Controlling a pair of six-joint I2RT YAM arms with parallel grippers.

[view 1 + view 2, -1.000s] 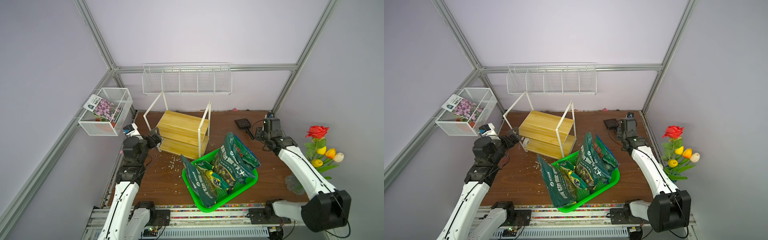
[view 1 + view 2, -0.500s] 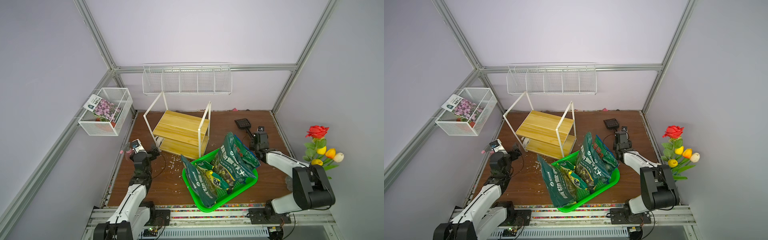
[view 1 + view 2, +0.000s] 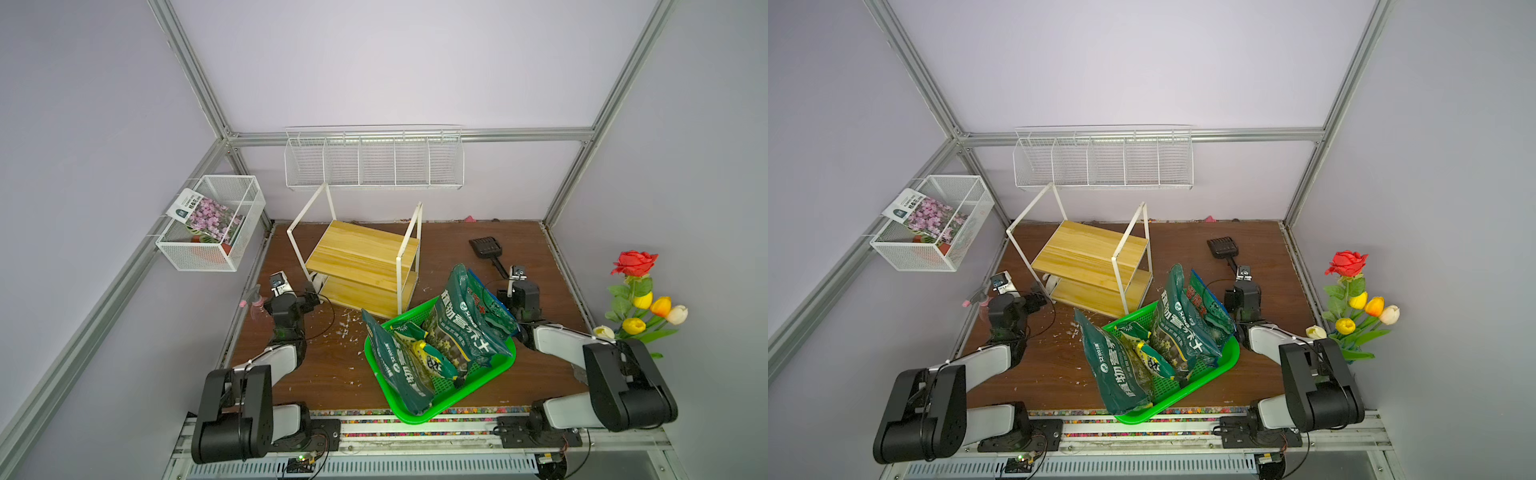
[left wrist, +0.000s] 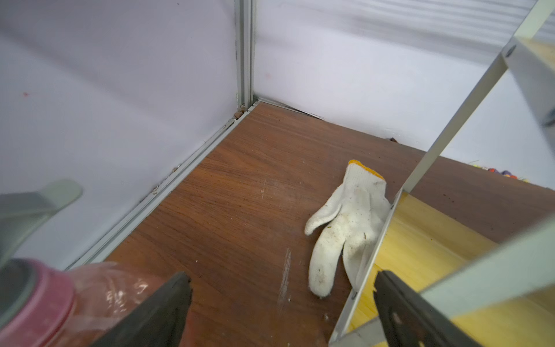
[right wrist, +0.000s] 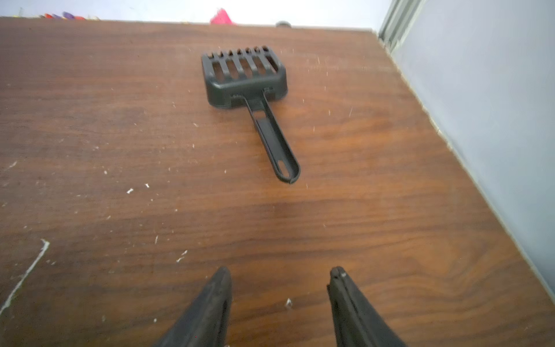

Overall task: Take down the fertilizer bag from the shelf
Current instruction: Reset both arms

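The left gripper (image 4: 280,278) has its jaws wide apart and nothing between them. In the left wrist view it sits low at a corner of the shelf (image 4: 420,252), with one finger against the white frame by the lower yellow board. A soiled white glove (image 4: 348,228) lies on the brown table (image 4: 240,195), touching the shelf's frame. A pink spray bottle (image 4: 45,300) lies just beside the other finger, on the side away from the shelf.

In the right wrist view the right gripper (image 5: 280,270) has its jaws partly apart over bare table and grips nothing. A black slotted scoop (image 5: 246,75) lies ahead of it, handle toward the gripper, among white crumbs.

In both top views the fertilizer bags (image 3: 461,328) stand in a green basket (image 3: 494,368). One corner of the basket reaches just beside the shelf's front. The basket and bags lie between the right arm and the shelf. A white wire wall rack (image 3: 374,166) hangs on the back wall above the shelf. A wire mesh box (image 3: 249,208) holding a flower-print packet (image 3: 208,216) hangs on the side wall near the shelf. Artificial flowers (image 3: 636,299) stand well apart from the shelf, beyond the basket.
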